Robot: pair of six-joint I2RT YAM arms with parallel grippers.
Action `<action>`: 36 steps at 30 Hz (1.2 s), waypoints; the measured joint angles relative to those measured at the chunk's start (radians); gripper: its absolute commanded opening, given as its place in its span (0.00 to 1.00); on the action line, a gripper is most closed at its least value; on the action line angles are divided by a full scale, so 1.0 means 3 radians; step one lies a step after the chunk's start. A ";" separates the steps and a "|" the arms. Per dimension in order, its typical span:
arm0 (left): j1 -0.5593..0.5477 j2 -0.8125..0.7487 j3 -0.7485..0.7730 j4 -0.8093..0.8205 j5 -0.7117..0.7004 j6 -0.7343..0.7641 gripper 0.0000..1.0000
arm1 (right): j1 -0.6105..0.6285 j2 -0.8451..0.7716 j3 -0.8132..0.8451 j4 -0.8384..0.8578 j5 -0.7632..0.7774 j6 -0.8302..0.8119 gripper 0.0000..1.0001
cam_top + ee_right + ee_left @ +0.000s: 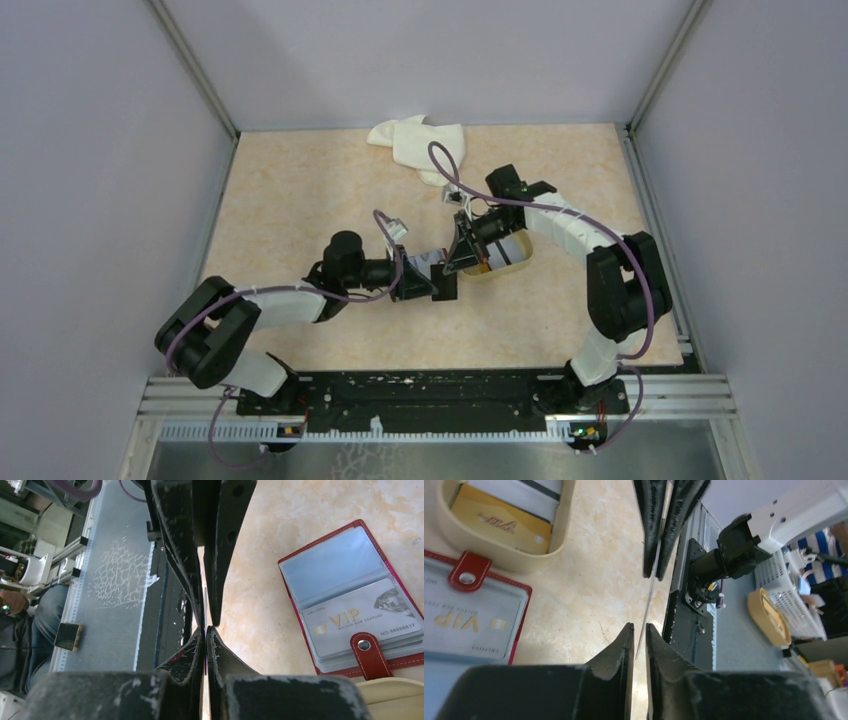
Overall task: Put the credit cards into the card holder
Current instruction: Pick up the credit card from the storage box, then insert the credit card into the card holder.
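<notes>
Over the bench (300, 200), left fingers (626, 635) parted by a narrow gap around an edge-on credit card (650, 590), right fingers (197, 640) pinched tight on it, card holder (350, 600) lying open alongside, silver VIP card (365, 615) sleeved, beige tray (556, 535) just beyond, gold card (499, 525) inside.

Card holder (350, 600), right side of right wrist view: dark red leather-look cover, fine grain, white stitching. Clear plastic sleeves inside, glossy w/ glare. Snap tab (368, 655): same red, shiny metal stud. Silver VIP card (362, 617): smooth metallic-look plastic, dulled under the sleeve. Gold VIP card (499, 522), upper left of left wrist view: satin gold plastic. Tray (560, 525): beige, matt, smooth, material unclear. Table top (300, 190): marbled beige, smooth, slight sheen. Cloth (420, 145), top centre: white fabric, soft, creased. Left gripper (639, 628) & right gripper (206, 630): matt black plastic, grainy, edges scuffed whitish. Edge-on card (650, 587) btwn them: thin, pale, shiny edge.
</notes>
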State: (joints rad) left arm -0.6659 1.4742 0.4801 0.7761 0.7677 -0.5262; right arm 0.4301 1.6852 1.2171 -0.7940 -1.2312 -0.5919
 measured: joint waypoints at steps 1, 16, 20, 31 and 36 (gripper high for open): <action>0.0032 -0.0036 -0.0011 -0.0018 -0.0024 -0.0011 0.36 | 0.0000 0.0000 0.0009 0.0011 0.0001 0.0015 0.00; 0.0341 -0.0830 -0.0699 -0.0558 -0.1282 -0.0245 0.34 | 0.0010 -0.0065 -0.0657 0.1689 0.0727 0.1884 0.00; 0.0352 -0.0706 -0.0693 -0.0607 -0.1499 -0.0351 0.28 | 0.0019 -0.0010 -0.0576 0.1993 0.0933 0.2308 0.00; 0.0354 -0.0076 -0.0342 -0.0722 -0.1652 -0.0532 0.17 | 0.0052 0.0526 -0.0177 0.2143 0.1320 0.2706 0.00; 0.0356 0.0055 -0.0256 -0.0865 -0.1742 -0.0604 0.13 | 0.0069 0.0556 -0.0177 0.2132 0.1415 0.2740 0.00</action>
State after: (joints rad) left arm -0.5591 1.4906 0.4034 0.5167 0.2451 -0.7074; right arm 0.4507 1.8519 1.1641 -0.1543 -0.8066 0.2302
